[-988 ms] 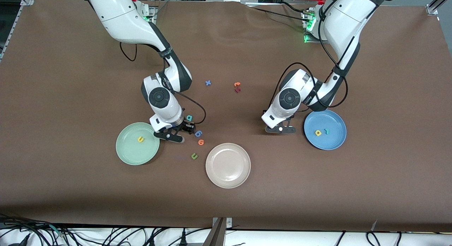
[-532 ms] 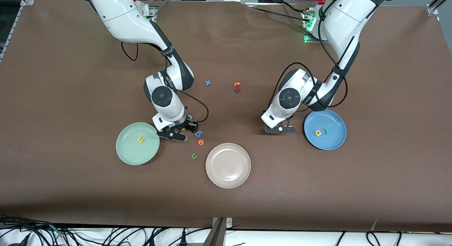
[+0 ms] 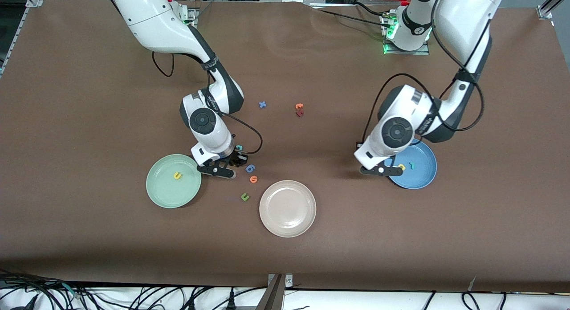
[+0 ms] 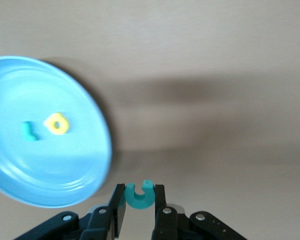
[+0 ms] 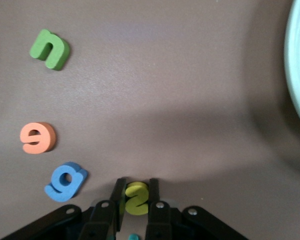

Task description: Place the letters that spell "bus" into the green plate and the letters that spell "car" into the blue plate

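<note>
Teal c (image 4: 140, 193) sits pinched in my left gripper (image 3: 382, 170) at the blue plate's (image 3: 423, 178) rim. Yellow s (image 5: 137, 196) is clamped in my right gripper (image 3: 221, 171), low beside the green plate (image 3: 167, 196), probably touching the table. Foam this small could twist free during carrying.

Brown table (image 3: 89, 100) with three plates, scattered foam letters
</note>
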Motion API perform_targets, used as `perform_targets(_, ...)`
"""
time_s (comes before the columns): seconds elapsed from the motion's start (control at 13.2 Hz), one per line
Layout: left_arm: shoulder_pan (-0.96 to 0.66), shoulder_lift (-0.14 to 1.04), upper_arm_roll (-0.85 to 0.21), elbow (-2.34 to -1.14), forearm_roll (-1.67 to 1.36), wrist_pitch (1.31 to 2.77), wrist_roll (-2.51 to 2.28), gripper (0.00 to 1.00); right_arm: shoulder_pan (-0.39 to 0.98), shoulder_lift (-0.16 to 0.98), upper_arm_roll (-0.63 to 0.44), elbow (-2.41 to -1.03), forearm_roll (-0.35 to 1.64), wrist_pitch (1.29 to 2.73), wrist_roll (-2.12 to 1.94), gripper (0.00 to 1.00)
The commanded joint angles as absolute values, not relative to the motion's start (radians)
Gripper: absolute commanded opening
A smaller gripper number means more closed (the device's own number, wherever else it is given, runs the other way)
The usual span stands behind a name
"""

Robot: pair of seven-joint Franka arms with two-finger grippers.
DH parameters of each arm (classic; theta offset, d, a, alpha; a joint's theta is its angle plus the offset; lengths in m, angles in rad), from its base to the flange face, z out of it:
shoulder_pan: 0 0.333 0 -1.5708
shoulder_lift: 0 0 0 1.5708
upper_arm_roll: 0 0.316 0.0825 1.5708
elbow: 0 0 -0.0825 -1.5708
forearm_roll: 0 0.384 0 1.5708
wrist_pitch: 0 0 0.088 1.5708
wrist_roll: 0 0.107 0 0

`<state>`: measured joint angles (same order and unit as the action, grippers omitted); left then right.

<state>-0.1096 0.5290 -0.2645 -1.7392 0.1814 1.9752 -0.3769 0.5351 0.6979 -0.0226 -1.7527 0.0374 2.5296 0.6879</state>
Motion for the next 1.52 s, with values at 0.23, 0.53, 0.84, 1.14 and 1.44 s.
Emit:
perform_targets(0.23,0.052,0.571,-0.268,-1.764,0.179,1.939,-0.146,0.13,0.491,0.649,-0.025,-1.758,0.052,2.484,0.582,0.0)
perform_targets(0.53,0.052,0.581,-0.268,-1.763,0.179,1.939,-0.144,1.0,0.396,0.572,-0.043,-1.747,0.124,2.333,0.326,0.0)
perform_targets(0.84,0.045,0.571,-0.273,-1.747,0.178,1.937,-0.147,1.0,0.278,0.568,-0.055,-1.749,0.161,2.283,0.06,0.0)
perform_targets(1.14,0.019,0.557,-0.275,-1.657,0.166,1.909,-0.152,1.0,0.258,0.607,-0.058,-1.749,0.161,2.296,0.006,0.0)
perform_targets(1.44,-0.021,0.561,-0.275,-1.429,0.175,1.671,-0.152,1.0,0.261,0.64,-0.057,-1.75,0.163,2.341,0.006,0.07)
